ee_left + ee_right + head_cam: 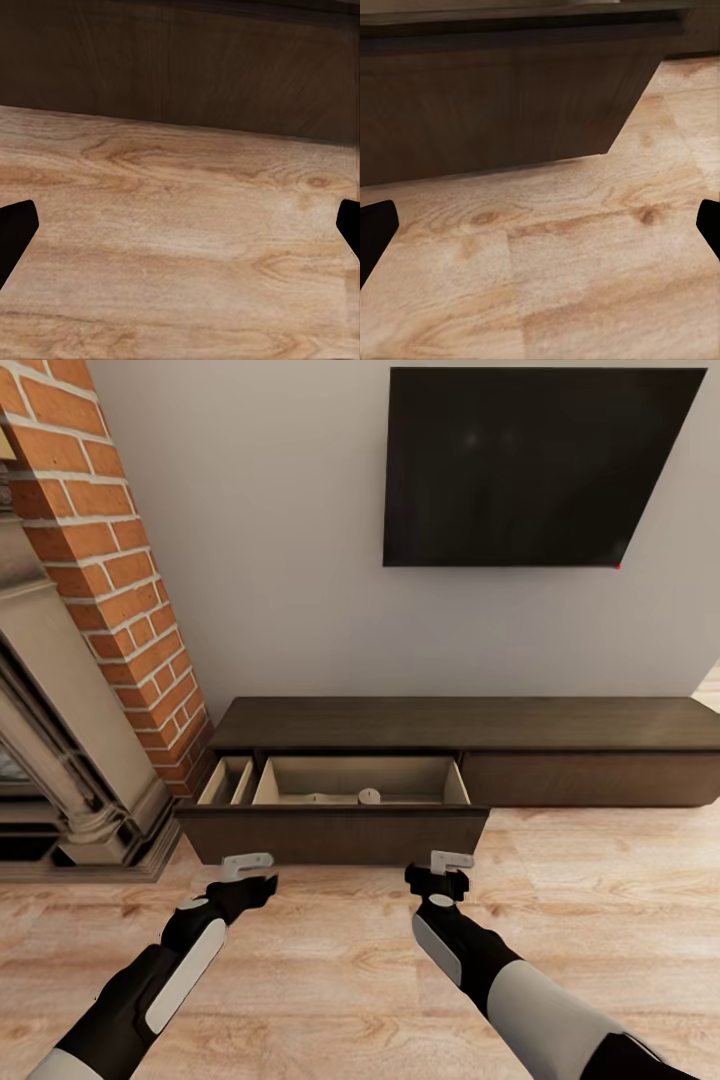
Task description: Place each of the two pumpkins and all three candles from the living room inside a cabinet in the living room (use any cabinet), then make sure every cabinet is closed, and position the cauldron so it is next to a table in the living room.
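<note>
I see a plain pale wall [280, 560] | a black TV [535, 465] is mounted on it | a red brick column [110, 560] and a stone fireplace [60, 760] on the left | light wood floor [340, 980].

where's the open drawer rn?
Head view: the open drawer juts from the left end of the cabinet, beside the brick fireplace, just ahead of both grippers, with candles inside.

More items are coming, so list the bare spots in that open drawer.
In the open drawer, the main compartment is bare at both ends; the candles crowd its middle near the front panel. The narrow left compartment looks bare too.
</note>
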Controlling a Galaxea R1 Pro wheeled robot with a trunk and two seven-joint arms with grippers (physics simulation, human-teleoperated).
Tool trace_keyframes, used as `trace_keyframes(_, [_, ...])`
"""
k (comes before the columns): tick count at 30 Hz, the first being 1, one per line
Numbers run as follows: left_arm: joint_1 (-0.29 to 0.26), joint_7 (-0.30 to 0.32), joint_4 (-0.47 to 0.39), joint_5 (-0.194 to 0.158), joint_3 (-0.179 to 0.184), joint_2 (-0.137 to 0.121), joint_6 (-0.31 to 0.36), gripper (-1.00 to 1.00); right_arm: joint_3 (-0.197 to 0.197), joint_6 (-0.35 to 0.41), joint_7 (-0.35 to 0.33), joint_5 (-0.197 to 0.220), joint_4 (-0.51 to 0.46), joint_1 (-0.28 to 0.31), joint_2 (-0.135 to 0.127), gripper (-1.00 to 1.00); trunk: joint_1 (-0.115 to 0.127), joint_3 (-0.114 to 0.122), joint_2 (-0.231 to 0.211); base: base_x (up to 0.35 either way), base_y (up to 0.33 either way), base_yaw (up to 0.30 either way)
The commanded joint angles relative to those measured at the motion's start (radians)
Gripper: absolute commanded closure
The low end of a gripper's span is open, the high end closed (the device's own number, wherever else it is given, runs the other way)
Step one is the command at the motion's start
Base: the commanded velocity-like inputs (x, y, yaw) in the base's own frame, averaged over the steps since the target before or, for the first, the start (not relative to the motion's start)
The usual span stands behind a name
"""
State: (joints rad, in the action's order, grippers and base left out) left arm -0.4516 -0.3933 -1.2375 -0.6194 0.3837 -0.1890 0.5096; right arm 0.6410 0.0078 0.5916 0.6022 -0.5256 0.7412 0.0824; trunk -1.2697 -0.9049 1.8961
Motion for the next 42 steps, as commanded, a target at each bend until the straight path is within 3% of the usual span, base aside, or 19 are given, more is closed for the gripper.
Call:
trace_keyframes(1, [-0.001,-0.01,0.004,-0.01,0.019,-0.001,-0.032,-1.0,0.015,-0.001,-0.013,0.007,0.0,0.001,-0.001,-1.0,-0.004,-0.004,0.008,0.0,0.0,0.0])
trace_keyframes(4, [-0.001,-0.01,0.044,-0.01,0.066,-0.002,-0.161,-1.0,0.026,-0.015,-0.082,0.006,0.001,0.001,-0.004,-1.0,-0.015,-0.013,0.029,0.0,0.0,0.0])
trace_keyframes(7, [-0.001,-0.01,0.059,-0.01,0.079,-0.002,-0.208,-1.0,0.044,-0.051,-0.1,-0.009,0.005,0.001,-0.008,-1.0,-0.027,-0.023,0.05,0.0,0.0,0.0])
trace_keyframes(14, [-0.005,0.003,0.063,-0.005,0.084,-0.001,-0.25,-1.0,0.065,-0.154,-0.109,-0.053,0.091,0.001,0.0,-1.0,-0.054,-0.045,0.099,0.0,0.0,0.0])
trace_keyframes(18, [-0.006,0.005,0.066,0.038,0.084,0.0,-0.259,-1.0,0.066,-0.175,-0.133,-0.073,0.101,0.0,0.0,-1.0,-0.069,-0.057,0.127,0.0,0.0,0.0])
trace_keyframes(22, [-0.005,0.005,0.066,0.059,0.087,0.015,-0.263,-1.0,0.065,-0.179,-0.148,-0.083,0.103,0.0,-0.001,-1.0,-0.084,-0.07,0.155,0.0,0.0,0.0])
trace_keyframes(27, [-0.004,0.005,0.067,0.09,0.096,0.022,-0.331,-1.0,0.066,-0.211,-0.152,-0.084,0.108,0.0,0.0,-1.0,-0.103,-0.086,0.19,0.0,0.0,0.0])
trace_keyframes(34, [-0.004,0.005,0.067,0.099,0.117,0.022,-0.356,-1.0,0.066,-0.253,-0.153,-0.086,0.13,0.0,0.0,-1.0,-0.13,-0.107,0.239,0.0,0.0,0.0])
trace_keyframes(42, [-0.003,0.005,0.064,0.098,0.118,0.022,-0.356,-1.0,0.066,-0.278,-0.159,-0.085,0.133,0.0,0.0,-1.0,-0.13,-0.107,0.239,0.0,0.0,0.0])
